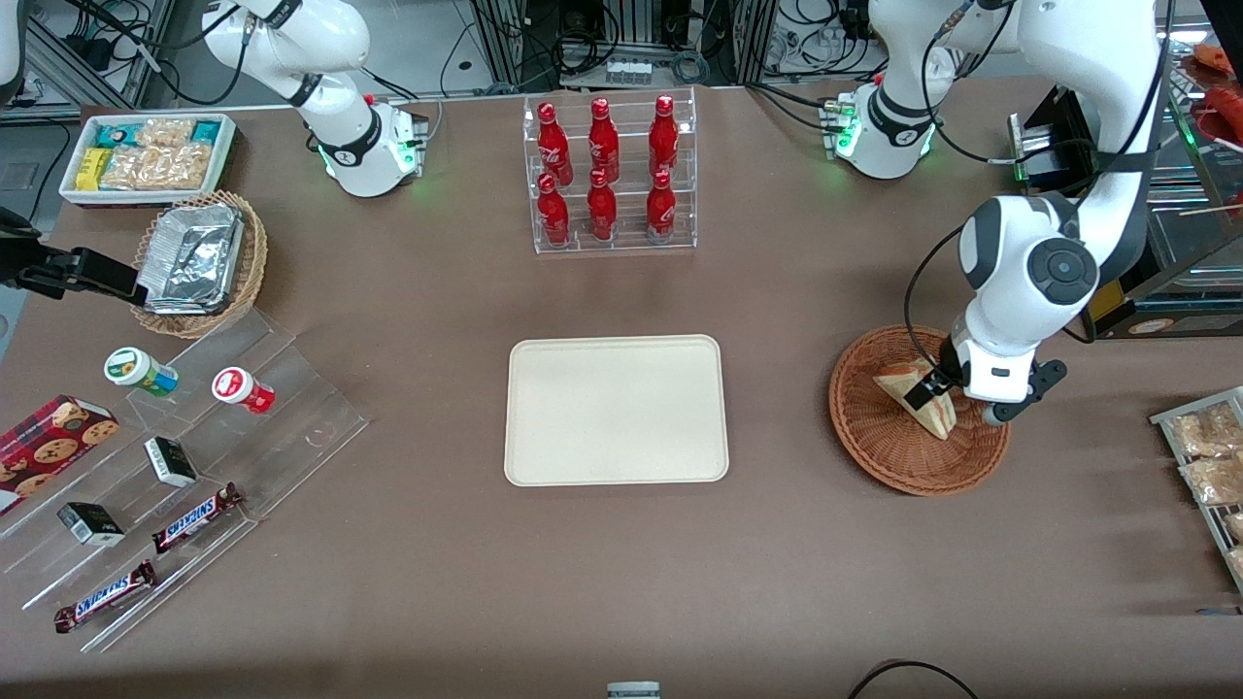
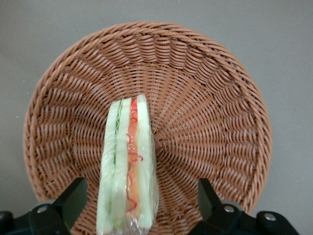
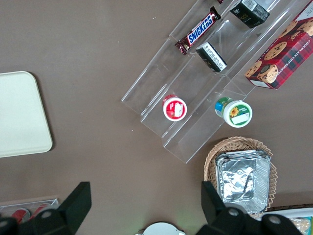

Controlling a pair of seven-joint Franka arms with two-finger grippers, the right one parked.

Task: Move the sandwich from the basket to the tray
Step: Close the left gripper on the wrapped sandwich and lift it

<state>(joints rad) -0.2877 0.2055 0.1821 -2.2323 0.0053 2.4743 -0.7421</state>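
Note:
The sandwich point(image 1: 918, 393) point(image 2: 128, 156), a plastic-wrapped wedge with white bread and red and green filling, stands on edge in the reddish-brown wicker basket point(image 1: 913, 476) point(image 2: 205, 98) toward the working arm's end of the table. My gripper point(image 1: 940, 390) point(image 2: 140, 193) is above the basket, open, with one black finger point(image 2: 73, 196) on each side of the sandwich and a gap showing at both. The cream-white tray point(image 1: 616, 410) lies bare at the table's middle, beside the basket toward the parked arm's end.
A clear rack of red bottles point(image 1: 610, 175) stands farther from the camera than the tray. At the parked arm's end are a tan basket with foil trays point(image 1: 199, 262), a white snack bin point(image 1: 146, 155) and an acrylic stepped display point(image 1: 194, 456). A snack rack point(image 1: 1209, 456) sits near the basket.

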